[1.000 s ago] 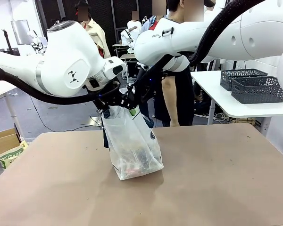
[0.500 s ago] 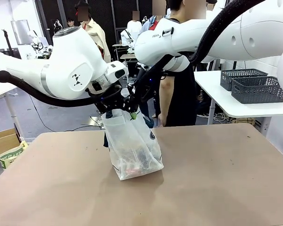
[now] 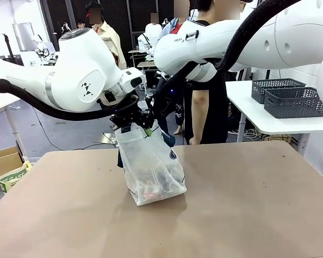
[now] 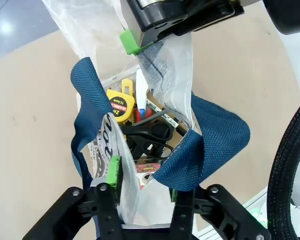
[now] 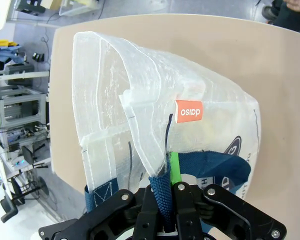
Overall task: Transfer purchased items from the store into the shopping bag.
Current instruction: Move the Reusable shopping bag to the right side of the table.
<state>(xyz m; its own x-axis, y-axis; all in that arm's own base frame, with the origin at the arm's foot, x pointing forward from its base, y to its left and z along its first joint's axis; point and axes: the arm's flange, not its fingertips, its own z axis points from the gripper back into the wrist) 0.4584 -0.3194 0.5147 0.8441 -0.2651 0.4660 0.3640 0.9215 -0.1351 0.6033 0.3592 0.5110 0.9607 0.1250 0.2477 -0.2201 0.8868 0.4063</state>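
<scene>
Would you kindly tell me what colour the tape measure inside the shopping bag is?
Yellow; the tape measure shows best in the left wrist view.

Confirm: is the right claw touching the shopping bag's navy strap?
Touching. The right wrist view shows the right claw closed on the navy strap of the shopping bag, with the strap pinched between its fingers.

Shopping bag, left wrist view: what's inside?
Inside the shopping bag: a yellow tape measure, black scissors. Items beneath are covered by these and the navy handles.
</scene>
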